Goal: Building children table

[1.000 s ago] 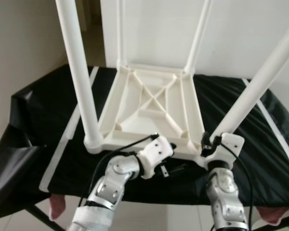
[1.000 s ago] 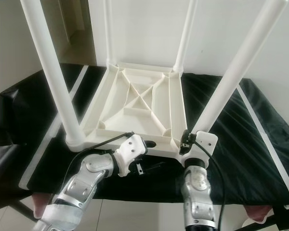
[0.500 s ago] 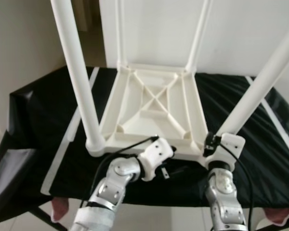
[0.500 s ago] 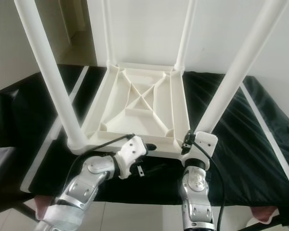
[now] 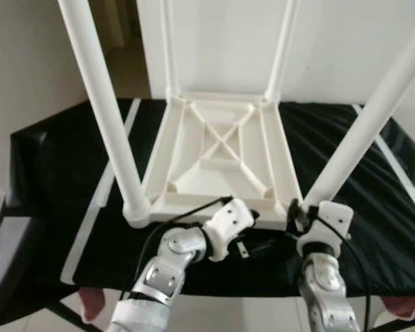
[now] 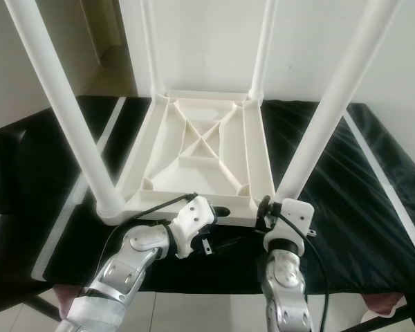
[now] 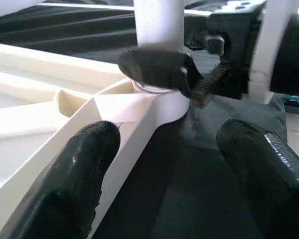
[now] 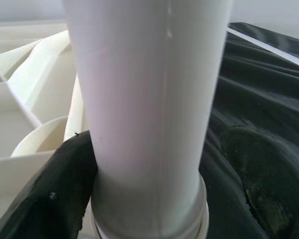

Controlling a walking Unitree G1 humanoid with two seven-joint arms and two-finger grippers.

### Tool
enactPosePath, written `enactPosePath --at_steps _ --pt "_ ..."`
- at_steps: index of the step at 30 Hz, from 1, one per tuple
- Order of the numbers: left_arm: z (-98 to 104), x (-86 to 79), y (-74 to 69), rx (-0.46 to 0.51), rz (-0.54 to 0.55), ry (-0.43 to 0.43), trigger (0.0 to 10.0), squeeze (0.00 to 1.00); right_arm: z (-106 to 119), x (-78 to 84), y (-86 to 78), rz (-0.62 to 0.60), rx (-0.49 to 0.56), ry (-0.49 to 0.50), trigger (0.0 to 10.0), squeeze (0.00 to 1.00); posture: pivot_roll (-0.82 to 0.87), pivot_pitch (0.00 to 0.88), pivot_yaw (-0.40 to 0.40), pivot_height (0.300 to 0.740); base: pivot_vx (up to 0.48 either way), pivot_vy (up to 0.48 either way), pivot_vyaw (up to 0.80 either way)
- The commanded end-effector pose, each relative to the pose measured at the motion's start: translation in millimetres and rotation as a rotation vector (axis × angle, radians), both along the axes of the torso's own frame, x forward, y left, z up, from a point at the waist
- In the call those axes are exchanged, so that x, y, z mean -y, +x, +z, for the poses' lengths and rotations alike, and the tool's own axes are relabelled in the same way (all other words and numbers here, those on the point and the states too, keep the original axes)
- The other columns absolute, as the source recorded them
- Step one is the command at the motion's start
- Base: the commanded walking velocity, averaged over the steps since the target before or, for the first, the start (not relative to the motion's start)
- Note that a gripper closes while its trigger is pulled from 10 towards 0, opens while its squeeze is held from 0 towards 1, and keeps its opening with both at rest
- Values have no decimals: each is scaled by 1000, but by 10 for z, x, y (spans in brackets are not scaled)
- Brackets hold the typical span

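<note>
— What surface is seen?
— A black-draped bench (image 5: 69, 173), on which an upturned white children's table (image 5: 218, 155) is laid, legs up.

— And the grippers?
— At the table's near right corner, the leg (image 8: 149, 99) is straddled by the right gripper (image 8: 154, 199), fingers spread. The left gripper (image 7: 174, 164) is held open just beside that corner.

Black-covered bench (image 5: 69, 173) with white strips.
An upturned white table (image 5: 221, 155) rests on it at frame centre, legs pointing up.
</note>
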State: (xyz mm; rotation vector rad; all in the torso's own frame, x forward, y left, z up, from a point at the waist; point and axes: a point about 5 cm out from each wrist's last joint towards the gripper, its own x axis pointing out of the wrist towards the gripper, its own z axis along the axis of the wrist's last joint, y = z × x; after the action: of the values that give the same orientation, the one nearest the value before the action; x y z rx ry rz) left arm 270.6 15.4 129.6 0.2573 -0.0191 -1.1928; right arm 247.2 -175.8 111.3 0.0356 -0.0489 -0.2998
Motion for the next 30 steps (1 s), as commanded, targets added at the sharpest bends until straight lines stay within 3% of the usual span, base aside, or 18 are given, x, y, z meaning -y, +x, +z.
enactPosePath --at_steps 1,2,3,4,11,12,15,20,30 --pt "-22 -21 -4 -7 63 -7 10000 0 9 37 -35 31 -1 -6 10000 1000 -73 0 -4 740 0 0 0" --pt "-28 -29 -18 -7 54 -1 10000 0 9 46 -55 74 -4 -11 10000 906 -73 0 -4 740 0 0 0" --pt "-33 -35 -25 -6 48 4 10000 0 8 49 -68 102 -6 -14 10000 906 -73 0 -4 740 0 0 0" --pt "-37 -48 -29 -6 45 9 10000 0 10 54 -85 136 -3 -30 10000 0 -73 0 -4 740 0 0 0" --pt "-23 -80 -45 -25 27 -5 10000 0 -6 80 -146 247 3 -49 10000 0 -52 0 -19 740 0 0 0" --pt "-16 -82 -53 -29 17 -11 10000 0 18 93 -155 315 7 -73 10000 0 -47 0 -24 740 0 0 0" --pt "-7 -79 -85 -18 -25 -2 10000 0 103 252 -151 443 7 -145 10000 0 -34 0 -33 740 0 0 0" --pt "22 -101 -99 -17 -34 -5 10000 0 171 406 -108 505 -5 -190 10000 0 -23 0 -41 740 0 0 0" --pt "37 -118 -171 -23 -113 17 10000 0 203 431 0 683 -33 -235 10000 0 -23 0 -40 740 0 0 0"
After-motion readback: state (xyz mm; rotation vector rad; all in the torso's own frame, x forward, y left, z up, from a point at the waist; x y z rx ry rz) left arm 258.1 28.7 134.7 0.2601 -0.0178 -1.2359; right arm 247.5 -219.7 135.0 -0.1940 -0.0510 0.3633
